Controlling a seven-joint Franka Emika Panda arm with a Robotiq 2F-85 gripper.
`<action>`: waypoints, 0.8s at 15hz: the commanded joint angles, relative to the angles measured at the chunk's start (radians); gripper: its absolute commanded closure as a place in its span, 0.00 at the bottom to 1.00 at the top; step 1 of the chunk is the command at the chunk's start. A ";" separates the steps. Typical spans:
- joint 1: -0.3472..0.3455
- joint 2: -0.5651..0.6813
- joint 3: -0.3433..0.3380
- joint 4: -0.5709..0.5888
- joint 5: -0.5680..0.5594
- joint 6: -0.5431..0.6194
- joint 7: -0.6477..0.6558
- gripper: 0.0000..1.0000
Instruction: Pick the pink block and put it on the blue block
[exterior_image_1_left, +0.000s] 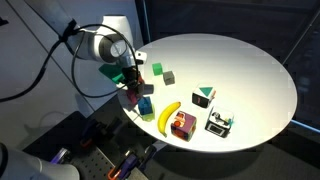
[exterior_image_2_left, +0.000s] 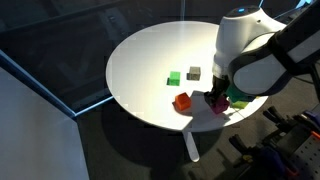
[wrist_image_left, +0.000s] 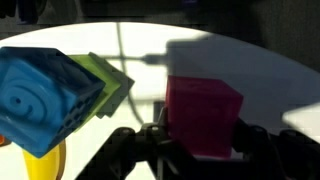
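Note:
My gripper is shut on the small pink block, which sits between the two fingers in the wrist view. The blue block, with a swirl mark on its face, lies to the left of the held block. In an exterior view the gripper hangs over the table's near-left edge, with the blue block just beside and below it. In an exterior view the gripper shows the pink block at its tips. Whether the pink block touches the table I cannot tell.
A green cube and a grey cube sit farther in on the round white table. An orange-red block, a banana, a larger magenta cube with yellow patches and two other toys stand nearby.

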 joint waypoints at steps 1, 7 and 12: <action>-0.027 -0.073 0.022 -0.003 -0.013 -0.074 0.002 0.71; -0.046 -0.173 0.036 -0.001 -0.036 -0.180 0.016 0.71; -0.084 -0.264 0.044 -0.015 -0.079 -0.259 0.044 0.71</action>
